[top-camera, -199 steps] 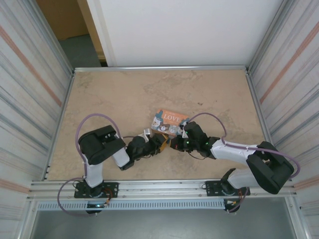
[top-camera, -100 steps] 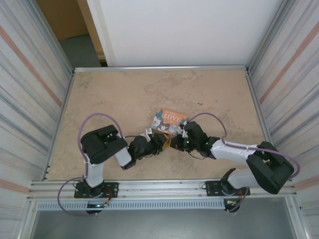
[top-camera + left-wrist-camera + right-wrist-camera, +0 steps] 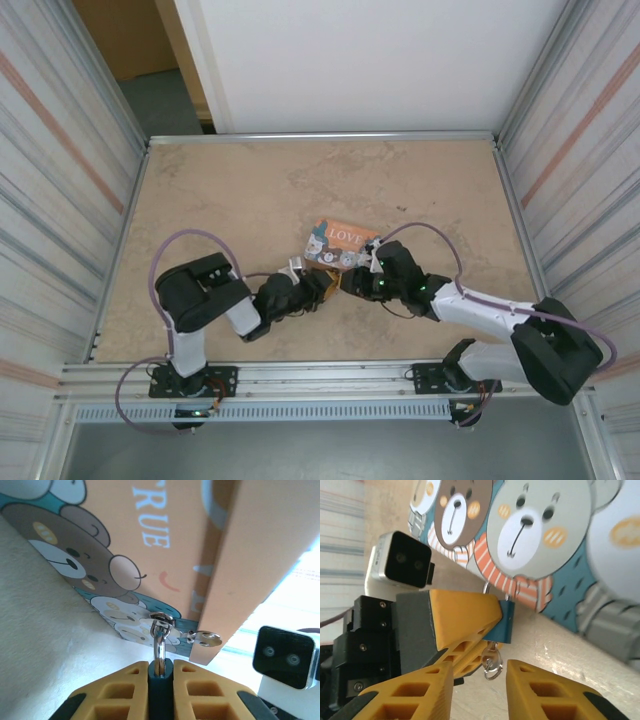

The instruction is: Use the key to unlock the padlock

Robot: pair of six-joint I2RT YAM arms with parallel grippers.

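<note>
Centre of the tabletop [image 3: 250,190], top view: the bear-printed box [image 3: 340,238] sits shut, contents hidden. At the lower middle of the left wrist view the padlock [image 3: 160,684] hangs by its shackle through the box's hasp, the left pincer [image 3: 160,666] clamped tight on its blue body. Since a second ago the right pincer [image 3: 480,670] has opened and its elbow has swung toward the right edge. The right wrist view adds the key [image 3: 492,664], hanging under the padlock between the spread fingers and gripped by neither.

- I see a flat box [image 3: 340,240] printed with cartoon bears and the word "LOVE", lying near the table's middle.
- The table [image 3: 250,190] is beige, with a stone pattern.
- Ribbed walls [image 3: 50,180] flank it, and a white panel [image 3: 380,60] stands behind.
</note>
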